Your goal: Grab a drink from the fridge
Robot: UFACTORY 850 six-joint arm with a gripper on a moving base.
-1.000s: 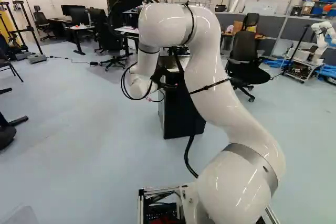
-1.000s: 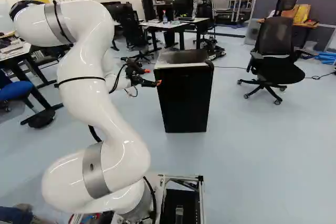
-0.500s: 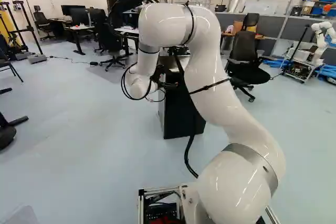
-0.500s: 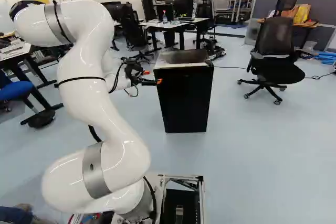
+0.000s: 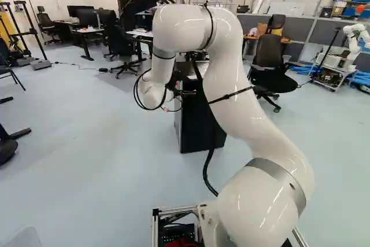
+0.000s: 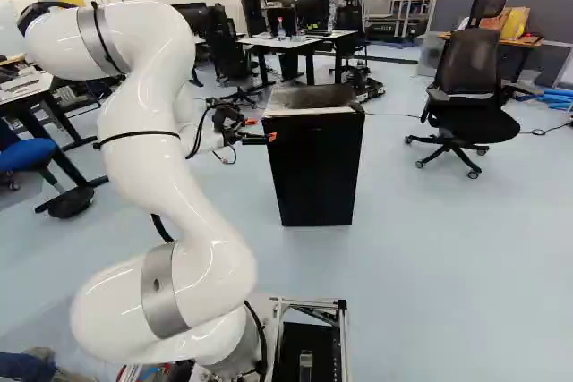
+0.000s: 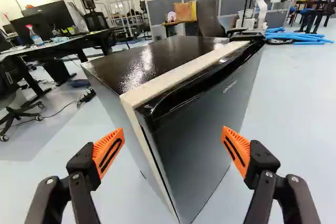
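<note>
The jaws of the black two-fingered gripper (image 6: 261,130) stand wide apart, orange ribbed pads (image 7: 108,153) facing each other. Ahead, between them in the wrist view, is the near corner of the squat black fridge with a pale-edged top (image 7: 202,124), its dark door closed. Beyond the fridge, a white-topped desk (image 6: 269,43) bears a clear, red-topped bottle (image 7: 35,36). Right of the fridge in the right base view stands a black mesh office chair (image 6: 469,64).
</note>
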